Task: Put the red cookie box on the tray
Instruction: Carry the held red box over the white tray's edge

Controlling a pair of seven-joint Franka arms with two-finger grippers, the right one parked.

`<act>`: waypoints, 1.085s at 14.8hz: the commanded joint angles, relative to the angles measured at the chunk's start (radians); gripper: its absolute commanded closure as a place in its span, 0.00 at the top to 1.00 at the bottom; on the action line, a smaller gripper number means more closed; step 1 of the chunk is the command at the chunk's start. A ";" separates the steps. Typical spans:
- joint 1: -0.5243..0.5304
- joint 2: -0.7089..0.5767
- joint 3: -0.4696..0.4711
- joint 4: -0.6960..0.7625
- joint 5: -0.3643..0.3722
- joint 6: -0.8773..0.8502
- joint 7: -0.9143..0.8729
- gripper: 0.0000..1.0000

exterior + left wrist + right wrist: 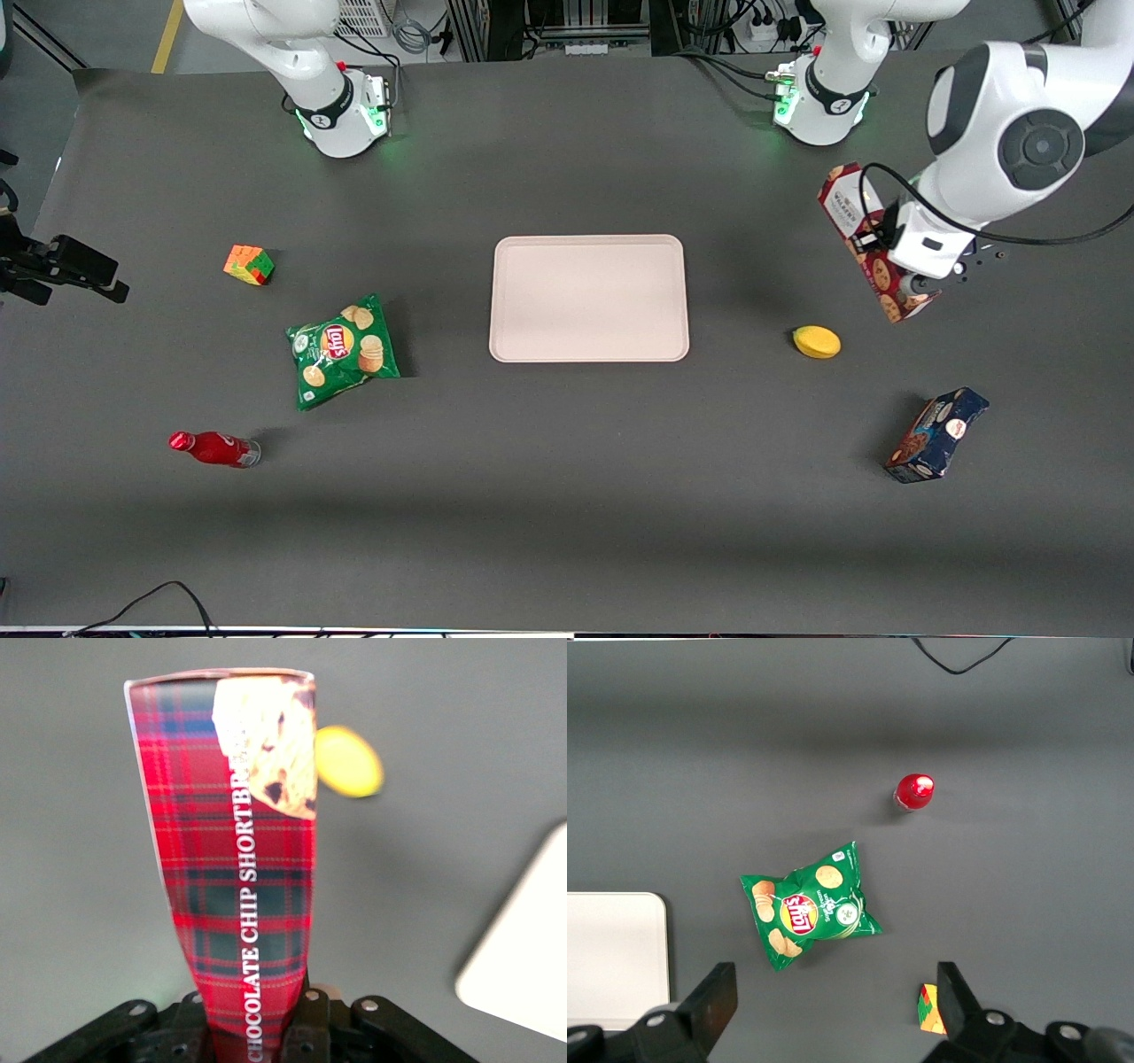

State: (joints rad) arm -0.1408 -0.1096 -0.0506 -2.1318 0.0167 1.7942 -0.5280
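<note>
- Dark grey matting covers the whole table [567,496], with cables and rack gear along its farthest edge from the front camera.
- At the table's middle lies the large flat pale pinkish-beige tray [589,299], rounded at the corners and low-rimmed, with nothing on it.
- Toward the working arm's end of the table, the left arm's gripper [895,266] hangs above the matting, well apart from the tray.
- Its fingers are clamped on the long slim red plaid cookie box [873,244], gripping it partway along its length; the box is lifted clear of the table and tilted, white label end uppermost.
- The wrist view shows the red cookie box [239,877] running away from the black gripper [266,1028], with "CHOCOLATE CHIP SHORTBREAD" lettering along its side.
- A small yellow lemon-shaped object [817,341] lies on the matting between the tray and the held box, nearer the front camera than the box.
- A dark blue cookie box [937,434] lies nearer the front camera again, at the same end of the table.
- Open matting separates the gripper from the tray's nearest edge.
- Toward the parked arm's end sit a green crisp bag [344,350], a multicoloured puzzle cube [249,264] and a red bottle [215,449].
</note>
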 commanded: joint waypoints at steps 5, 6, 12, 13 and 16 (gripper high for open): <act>-0.062 0.227 -0.207 0.329 -0.044 -0.001 -0.062 0.00; -0.069 0.252 -0.244 0.325 -0.041 0.048 -0.096 0.00; -0.123 0.402 -0.344 0.236 -0.023 0.287 -0.234 0.00; -0.126 0.421 -0.344 0.213 -0.020 0.321 -0.236 0.00; -0.140 0.455 -0.344 0.136 0.003 0.424 -0.236 0.00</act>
State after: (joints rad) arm -0.2683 0.3381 -0.3978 -1.9332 -0.0096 2.1422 -0.7423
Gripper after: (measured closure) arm 0.727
